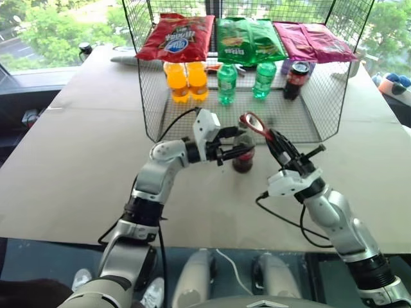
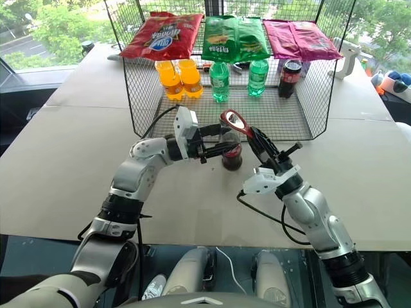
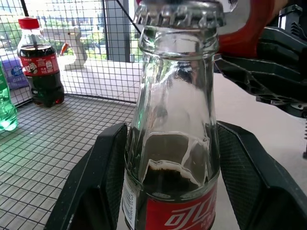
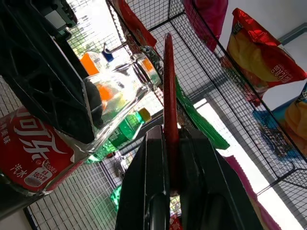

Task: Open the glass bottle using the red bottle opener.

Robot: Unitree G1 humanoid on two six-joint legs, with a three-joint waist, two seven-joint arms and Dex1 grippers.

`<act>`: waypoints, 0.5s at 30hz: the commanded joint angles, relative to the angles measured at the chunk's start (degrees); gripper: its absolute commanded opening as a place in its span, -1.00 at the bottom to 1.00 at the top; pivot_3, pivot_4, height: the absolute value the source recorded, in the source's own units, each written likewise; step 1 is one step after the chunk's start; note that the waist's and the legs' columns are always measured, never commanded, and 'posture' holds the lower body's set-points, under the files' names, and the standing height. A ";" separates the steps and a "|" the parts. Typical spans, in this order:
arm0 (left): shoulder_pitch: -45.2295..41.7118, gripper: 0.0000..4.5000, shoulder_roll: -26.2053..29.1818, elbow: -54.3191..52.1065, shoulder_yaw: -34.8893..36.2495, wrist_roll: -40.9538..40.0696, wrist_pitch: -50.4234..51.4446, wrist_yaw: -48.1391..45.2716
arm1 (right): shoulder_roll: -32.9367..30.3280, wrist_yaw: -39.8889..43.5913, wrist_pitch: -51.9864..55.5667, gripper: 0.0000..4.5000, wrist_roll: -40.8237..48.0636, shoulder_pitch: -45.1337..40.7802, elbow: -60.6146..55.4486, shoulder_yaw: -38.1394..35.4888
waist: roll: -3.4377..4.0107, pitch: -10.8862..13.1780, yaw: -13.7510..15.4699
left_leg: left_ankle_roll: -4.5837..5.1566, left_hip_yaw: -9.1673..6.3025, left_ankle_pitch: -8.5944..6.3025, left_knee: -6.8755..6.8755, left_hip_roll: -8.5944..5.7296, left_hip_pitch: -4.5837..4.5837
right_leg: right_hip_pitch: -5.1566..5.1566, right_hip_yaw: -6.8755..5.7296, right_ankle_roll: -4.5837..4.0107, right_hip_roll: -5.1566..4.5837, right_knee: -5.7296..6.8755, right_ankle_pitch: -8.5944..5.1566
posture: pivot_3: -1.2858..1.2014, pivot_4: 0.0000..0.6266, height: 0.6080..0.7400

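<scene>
Each of the 2 arms is built from rounded silver-grey metallic shell segments joined by black ring-shaped joints. The left arm (image 1: 144, 192) carries a white rectangular wrist housing ahead of its black gripper; a thin black cable loops from that housing back along the forearm. The right arm (image 1: 340, 224) carries a white angular wrist bracket with a black threaded stud projecting sideways, and a black cable hangs in a loop beneath the forearm. The fingers (image 3: 98, 182) are black moulded plastic with ribbed inner faces.

Bright daylight from the windows (image 1: 38, 32) at the frame's top washes the table (image 1: 83, 160) evenly (shadows stay soft), with glare behind the close, slightly blurred glass bottle (image 3: 175, 124).
</scene>
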 commanded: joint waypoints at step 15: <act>-2.32 -0.01 0.37 -3.35 0.13 -1.83 0.43 -1.33 | 2.16 -11.98 -0.86 -1.00 -14.47 -0.61 8.27 5.49 | -0.01 -0.01 0.02 | 0.00 0.02 0.00 -0.01 0.00 0.22 | 0.09 0.17 -0.02 0.00 0.14 -0.01 | 0.03 -0.52 1.00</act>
